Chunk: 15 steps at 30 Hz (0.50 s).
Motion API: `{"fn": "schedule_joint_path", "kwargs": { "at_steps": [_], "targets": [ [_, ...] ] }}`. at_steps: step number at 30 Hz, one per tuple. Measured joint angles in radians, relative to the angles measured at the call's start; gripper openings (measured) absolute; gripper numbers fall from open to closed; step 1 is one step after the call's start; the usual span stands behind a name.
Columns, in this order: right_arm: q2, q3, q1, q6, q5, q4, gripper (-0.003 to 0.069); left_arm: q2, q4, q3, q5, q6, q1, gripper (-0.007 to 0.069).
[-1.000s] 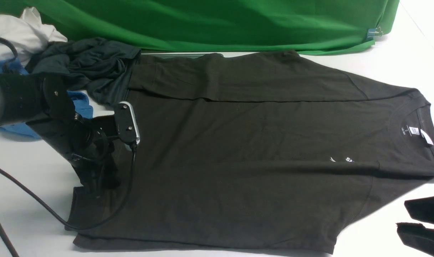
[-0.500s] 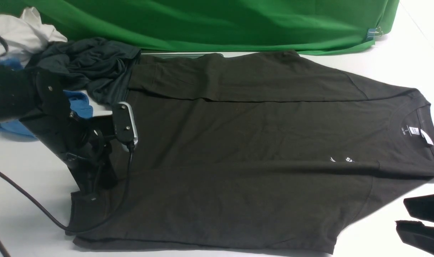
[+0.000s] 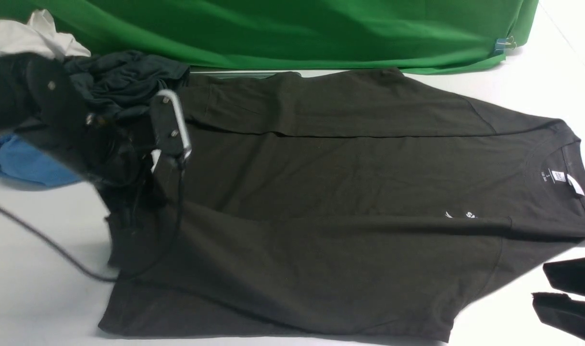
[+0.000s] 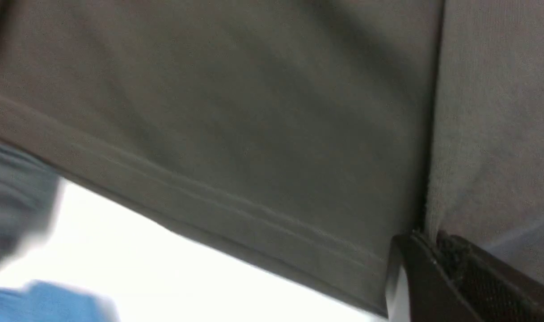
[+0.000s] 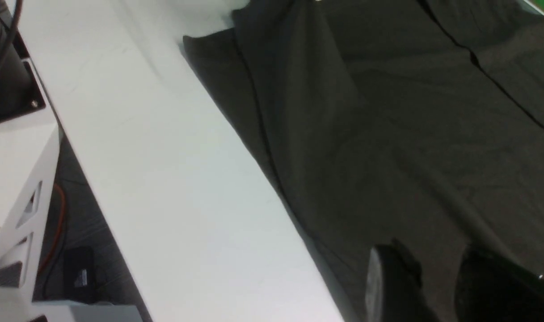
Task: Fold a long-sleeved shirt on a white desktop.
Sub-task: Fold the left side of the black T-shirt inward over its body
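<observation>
The brownish-black long-sleeved shirt (image 3: 345, 182) lies flat on the white desktop (image 3: 42, 307), collar to the right with its white neck label (image 3: 556, 175) and chest print (image 3: 460, 215) showing. Both sleeves are folded in over the body. My left gripper (image 3: 124, 226) is shut on the shirt's hem at the left end and holds that edge raised off the table. The left wrist view shows the hem (image 4: 254, 214) hanging from the pinched jaws (image 4: 426, 241). My right gripper (image 3: 542, 290) stands open at the near right, just off the shoulder, over bare white table with nothing between its fingers (image 5: 392, 273).
A green cloth (image 3: 297, 29) runs along the back. A bluish-charcoal garment (image 3: 124, 77), a blue garment (image 3: 23, 163) and a white one (image 3: 18, 36) pile up at the far left. A black cable (image 3: 47, 245) trails from the left arm. The table's near edge (image 5: 75, 147) borders a drop.
My left arm has risen, pulling the gripped hem up off the table and drawing the shirt's left end inwards. The right gripper has barely moved.
</observation>
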<state>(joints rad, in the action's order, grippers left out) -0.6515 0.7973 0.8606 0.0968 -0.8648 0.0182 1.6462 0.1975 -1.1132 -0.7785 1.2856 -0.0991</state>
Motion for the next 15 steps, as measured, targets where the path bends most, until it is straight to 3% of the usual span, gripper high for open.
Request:
{"fn": "schedule_joint_path", "kwargs": {
  "at_steps": [11,15],
  "targets": [
    [0.000,0.000,0.000,-0.089,0.015,-0.035,0.0237,0.083,-0.096,-0.198,-0.078,-0.080,-0.019,0.0040],
    [-0.016,0.001,0.000,-0.224,0.018,-0.155,0.0239,0.131,-0.098,-0.280,-0.088,-0.115,-0.019,0.0040]
  ]
}}
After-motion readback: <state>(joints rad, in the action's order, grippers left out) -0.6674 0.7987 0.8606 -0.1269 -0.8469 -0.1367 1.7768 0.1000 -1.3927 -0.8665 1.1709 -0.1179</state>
